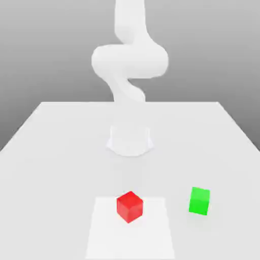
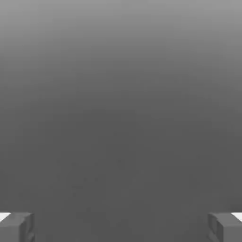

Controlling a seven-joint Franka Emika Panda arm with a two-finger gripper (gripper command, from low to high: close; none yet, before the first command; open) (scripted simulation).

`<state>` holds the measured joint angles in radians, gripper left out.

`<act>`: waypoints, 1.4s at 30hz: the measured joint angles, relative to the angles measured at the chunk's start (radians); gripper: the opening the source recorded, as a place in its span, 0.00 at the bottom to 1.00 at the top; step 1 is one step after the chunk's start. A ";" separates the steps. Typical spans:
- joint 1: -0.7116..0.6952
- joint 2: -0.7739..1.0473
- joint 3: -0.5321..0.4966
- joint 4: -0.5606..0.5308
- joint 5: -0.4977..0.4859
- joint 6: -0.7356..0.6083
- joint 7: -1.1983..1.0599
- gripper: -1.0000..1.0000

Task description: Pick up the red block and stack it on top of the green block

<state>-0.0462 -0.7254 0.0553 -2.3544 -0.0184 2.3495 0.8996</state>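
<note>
The red block sits on a paler square patch of the white table, near the front edge and in front of the arm's base. The green block rests on the table to the exterior view's right of the red one, a short gap apart. In the hand view, my gripper is open: its two grey fingertips stand far apart with nothing between them, and plain grey background lies beyond. The white arm rises from its base and leaves the exterior view at its upper edge.
The paler square patch under the red block reaches the table's front edge. The arm's round base stands mid-table behind both blocks.
</note>
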 joint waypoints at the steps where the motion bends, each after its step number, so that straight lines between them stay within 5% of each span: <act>1: -0.021 0.037 0.025 -0.025 -0.009 0.023 0.048 0.50; 13: -0.209 0.477 0.197 -0.316 -0.079 0.296 0.579 0.50; 19: -0.218 0.668 0.210 -0.459 0.016 0.434 0.746 0.50; 33: -0.139 0.928 0.083 -0.440 -0.165 0.648 0.915 0.50; 34: -0.122 0.949 0.062 -0.439 -0.180 0.665 0.924 0.00; 42: -0.125 0.941 0.067 -0.439 -0.173 0.661 0.920 0.00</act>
<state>-0.1711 0.2153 0.1223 -2.7934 -0.1918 3.0107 1.8195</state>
